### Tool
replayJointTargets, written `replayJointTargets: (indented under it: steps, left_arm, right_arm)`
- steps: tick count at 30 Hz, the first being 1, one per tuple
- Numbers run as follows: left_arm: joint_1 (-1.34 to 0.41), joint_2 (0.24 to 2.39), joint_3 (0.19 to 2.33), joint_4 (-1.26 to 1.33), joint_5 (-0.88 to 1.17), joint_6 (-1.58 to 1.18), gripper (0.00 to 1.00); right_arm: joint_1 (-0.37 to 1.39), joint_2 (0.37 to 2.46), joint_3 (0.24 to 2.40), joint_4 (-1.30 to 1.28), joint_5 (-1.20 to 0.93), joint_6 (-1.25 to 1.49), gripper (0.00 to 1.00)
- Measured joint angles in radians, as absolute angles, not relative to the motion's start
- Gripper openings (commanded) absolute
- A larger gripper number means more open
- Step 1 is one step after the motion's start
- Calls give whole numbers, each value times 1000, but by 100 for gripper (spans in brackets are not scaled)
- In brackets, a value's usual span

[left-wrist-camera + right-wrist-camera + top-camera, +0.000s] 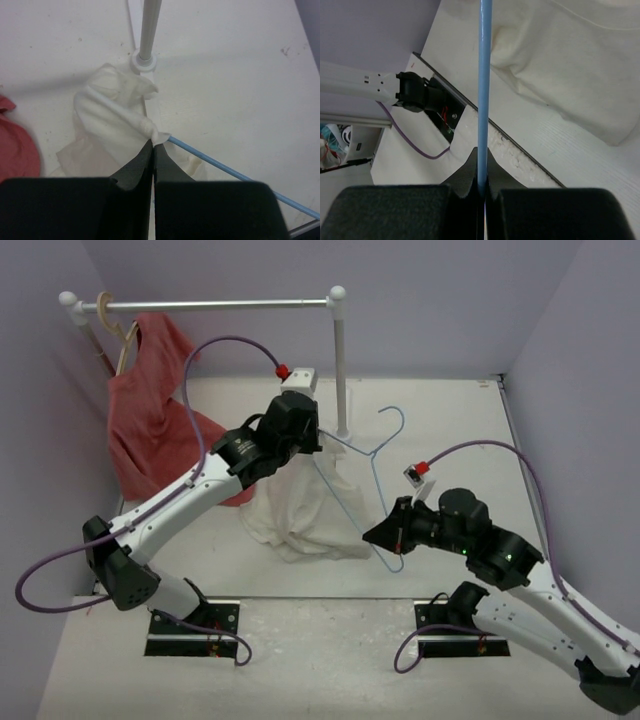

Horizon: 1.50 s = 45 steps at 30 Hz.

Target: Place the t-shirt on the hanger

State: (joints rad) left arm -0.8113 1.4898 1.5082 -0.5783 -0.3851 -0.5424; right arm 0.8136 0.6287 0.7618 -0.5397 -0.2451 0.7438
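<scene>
2 robot arms work over a white desk (450,410). Far left of the left jaws, a red garment (150,410) hangs from a rail (210,305). The left jaws pinch a fold of the white t-shirt (300,510), which sags onto the desk beneath them. To their right, the light-blue hanger (375,455) emerges from the fabric, its wire clamped in the right jaws. Threading looks begun, not finished.
</scene>
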Motion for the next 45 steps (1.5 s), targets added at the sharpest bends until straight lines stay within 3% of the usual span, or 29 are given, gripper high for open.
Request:
replayJointTargets:
  steps: [19,35,36,42,45]
  left_arm:
    - [-892,1237,1517,-603,-262,-547,0]
    - [-899,1161,1425,-668,-78,-407,0]
    - [-899,1162,1425,-668,-59,-401,6]
    - [-901,1191,1516,-727,-50,-362,100]
    - [-904,1184,1584,-749,-72,-325,100]
  right_arm:
    - [862,1054,970,-338,-75,522,0]
    - [811,811,862,-181,-205,384,0]
    - [811,813,843,-152,-216,383,0]
    - [808,822,678,55,-248,385,0]
    - [805,796,610,112,-253,385,0]
